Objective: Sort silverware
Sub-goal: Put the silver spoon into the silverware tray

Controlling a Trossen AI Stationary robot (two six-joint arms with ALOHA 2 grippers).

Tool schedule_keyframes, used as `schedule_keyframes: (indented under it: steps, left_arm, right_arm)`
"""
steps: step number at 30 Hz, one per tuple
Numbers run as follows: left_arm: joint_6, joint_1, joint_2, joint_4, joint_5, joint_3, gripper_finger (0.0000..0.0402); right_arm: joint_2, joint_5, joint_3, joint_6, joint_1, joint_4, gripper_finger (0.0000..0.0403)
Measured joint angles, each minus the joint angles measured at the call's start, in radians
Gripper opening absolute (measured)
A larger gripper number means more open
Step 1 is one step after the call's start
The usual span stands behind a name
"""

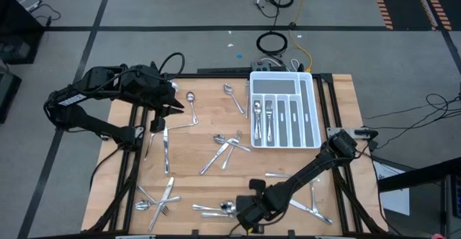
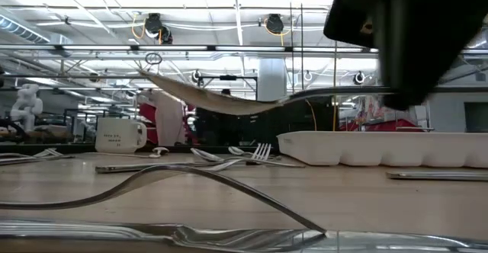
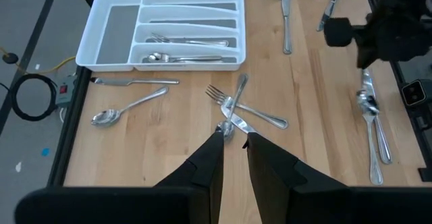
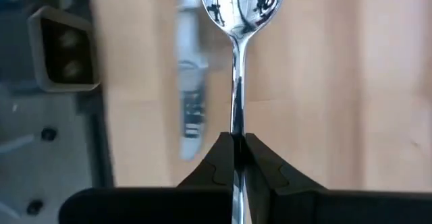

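Worktop [image 1: 202,160]: pale wood, carrying everything below

Cutlery tray [image 1: 285,109]: white, compartmented, at the far right corner of the worktop; a few forks and spoons already lie in its left-hand slots, handles running along the slots

Loose silverware [image 1: 225,150]: forks, spoons and knives scattered in small crossed heaps at the middle and along the near edge, more near the far edge beside the tray

My left gripper [image 3: 233,140]: raised over the left side of the worktop, fingers part-way apart and holding nothing; the crossed fork and spoon heap [image 3: 236,109] lies just ahead of the tips

My right gripper [image 4: 237,142]: low at the near edge, fingers pinched fully together on the stem of a spoon [image 4: 240,8], bowl pointing straight out ahead of the tips, long axis in line with the fingers

Relation that counts: the tray lies well away across the worktop, toward the far right; my right arm has the piece, and its long axis needs matching to the slot
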Motion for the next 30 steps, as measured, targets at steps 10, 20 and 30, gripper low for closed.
schedule_keyframes:
  steps: [10, 20, 30]
  left_arm:
    - [0.000, 0.000, 0.000, 0.000, 0.000, 0.000, 0.0074]
    - [0.000, 0.000, 0.000, 0.000, 0.000, 0.000, 0.0074]
    - [-0.001, 0.000, 0.000, 0.000, -0.022, 0.000, 0.0074]
  right_arm:
    - [-0.024, 0.015, 0.000, 0.094, -0.136, -0.039, 0.0000]
    - [-0.116, 0.142, 0.000, 0.039, -0.339, -0.196, 0.0000]
    - [-0.191, 0.186, -0.027, -0.011, -0.559, -0.238, 0.0000]
